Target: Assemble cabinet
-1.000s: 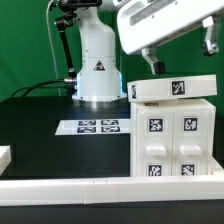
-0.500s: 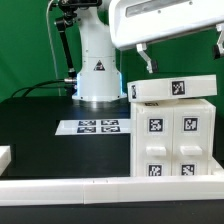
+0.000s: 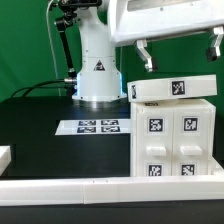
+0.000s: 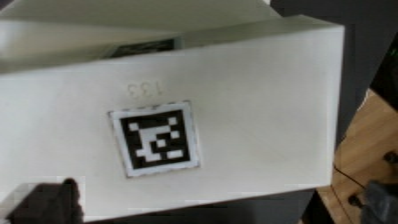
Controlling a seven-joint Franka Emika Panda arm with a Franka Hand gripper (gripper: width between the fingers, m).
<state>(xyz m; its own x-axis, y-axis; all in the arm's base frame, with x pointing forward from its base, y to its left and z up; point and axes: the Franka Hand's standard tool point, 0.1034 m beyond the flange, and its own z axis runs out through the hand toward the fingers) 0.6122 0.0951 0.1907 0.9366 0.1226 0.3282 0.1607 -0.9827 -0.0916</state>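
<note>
The cabinet (image 3: 175,135) is a white boxy body with square tags on its front, standing at the exterior view's right. A white top panel (image 3: 175,89) with tags lies on it. My gripper (image 3: 181,52) hangs open and empty just above that panel, with its fingers (image 3: 144,55) spread wide and clear of it. In the wrist view the tagged top panel (image 4: 178,110) fills most of the frame. My gripper (image 4: 210,205) shows there only as one dark fingertip (image 4: 43,202) and a dim one at the opposite edge.
The marker board (image 3: 99,127) lies flat on the black table in front of the robot base (image 3: 98,65). A small white part (image 3: 4,155) sits at the exterior view's left edge. A white rail (image 3: 100,186) runs along the front. A green backdrop stands behind.
My gripper has turned in place, staying open above the cabinet. The cabinet and top panel have not moved.
</note>
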